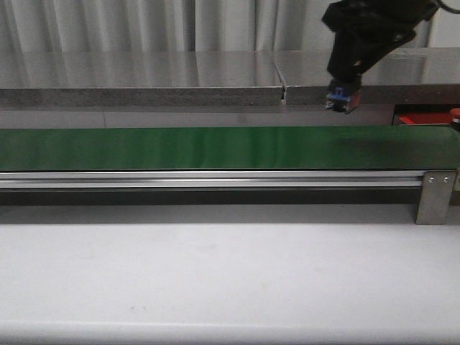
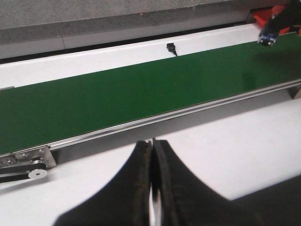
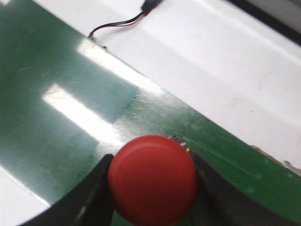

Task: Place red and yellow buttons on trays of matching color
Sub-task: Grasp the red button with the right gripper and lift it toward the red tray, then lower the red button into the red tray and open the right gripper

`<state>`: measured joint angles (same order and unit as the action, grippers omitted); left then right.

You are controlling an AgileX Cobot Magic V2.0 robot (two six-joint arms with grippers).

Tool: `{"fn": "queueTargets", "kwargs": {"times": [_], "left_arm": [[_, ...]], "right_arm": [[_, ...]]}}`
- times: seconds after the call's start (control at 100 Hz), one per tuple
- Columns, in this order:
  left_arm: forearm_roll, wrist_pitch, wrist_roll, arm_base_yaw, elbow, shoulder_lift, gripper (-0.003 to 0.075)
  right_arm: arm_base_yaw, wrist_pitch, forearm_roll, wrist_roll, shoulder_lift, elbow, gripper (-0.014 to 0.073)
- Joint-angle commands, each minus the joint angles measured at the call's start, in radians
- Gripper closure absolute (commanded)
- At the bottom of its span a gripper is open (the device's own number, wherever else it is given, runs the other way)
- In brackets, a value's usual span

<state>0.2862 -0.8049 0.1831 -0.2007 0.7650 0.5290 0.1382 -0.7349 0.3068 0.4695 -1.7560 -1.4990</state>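
Green belt (image 3: 56, 94) — round red button (image 3: 153, 179) gripped.

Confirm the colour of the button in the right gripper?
Red. The button shows best in the right wrist view, clamped in the right gripper.

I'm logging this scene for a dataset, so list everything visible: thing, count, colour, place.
button: two, red, one held between the right gripper's fingers above the belt, one at the red tray
tray: one, red, behind the belt's right end, partly hidden
belt: one, green, running left to right across the table
table: one, white, under the belt
cable: one, black, on the white surface beyond the belt
left gripper: one, black, shut, empty, near the belt's left end
right gripper: one, black, shut on a button
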Motion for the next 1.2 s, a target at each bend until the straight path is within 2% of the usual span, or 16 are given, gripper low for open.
{"fn": "queueTargets", "kwargs": {"times": [0.0, 0.32, 0.58, 0.91, 1.19], "left_arm": [[0.021, 0.064, -0.002, -0.008, 0.024, 0.003, 0.0741], [0.021, 0.064, -0.002, -0.008, 0.024, 0.003, 0.0741], [0.021, 0.064, -0.002, -0.008, 0.024, 0.003, 0.0741], [0.021, 0.064, -0.002, -0.008, 0.024, 0.003, 0.0741], [0.021, 0.064, -0.002, -0.008, 0.024, 0.003, 0.0741]], "right_arm": [[-0.063, 0.065, 0.017, -0.027, 0.070, -0.034, 0.0660], [-0.309, 0.137, 0.017, -0.086, 0.071, -0.034, 0.0660], [-0.454, 0.166, 0.017, -0.175, 0.031, -0.034, 0.0660], [-0.502, 0.278, 0.021, -0.181, -0.023, -0.038, 0.0660], [-0.512, 0.252, 0.024, -0.189, -0.150, -0.147, 0.0660]]}}
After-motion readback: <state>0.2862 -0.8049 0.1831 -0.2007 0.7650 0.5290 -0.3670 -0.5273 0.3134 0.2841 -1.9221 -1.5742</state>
